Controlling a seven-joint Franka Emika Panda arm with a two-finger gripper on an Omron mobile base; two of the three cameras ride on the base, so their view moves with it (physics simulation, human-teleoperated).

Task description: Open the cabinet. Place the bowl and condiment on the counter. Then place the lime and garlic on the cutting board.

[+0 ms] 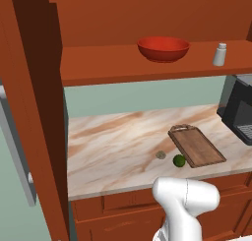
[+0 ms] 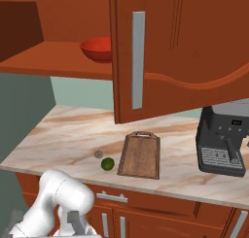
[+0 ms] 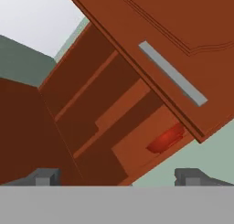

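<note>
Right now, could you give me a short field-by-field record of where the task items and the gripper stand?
cabinet: doors open, shelf exposed
bowl: on the cabinet shelf
condiment: on the same shelf, apart from the bowl
lime: on the counter, beside the cutting board, not on it
garlic: on the counter, close to the lime
gripper: open, empty, pointing up toward the open cabinet
coffee machine: on the counter

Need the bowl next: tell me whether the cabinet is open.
Open. The cabinet shelf is exposed, showing the bowl and shaker; its door swings outward.
</note>
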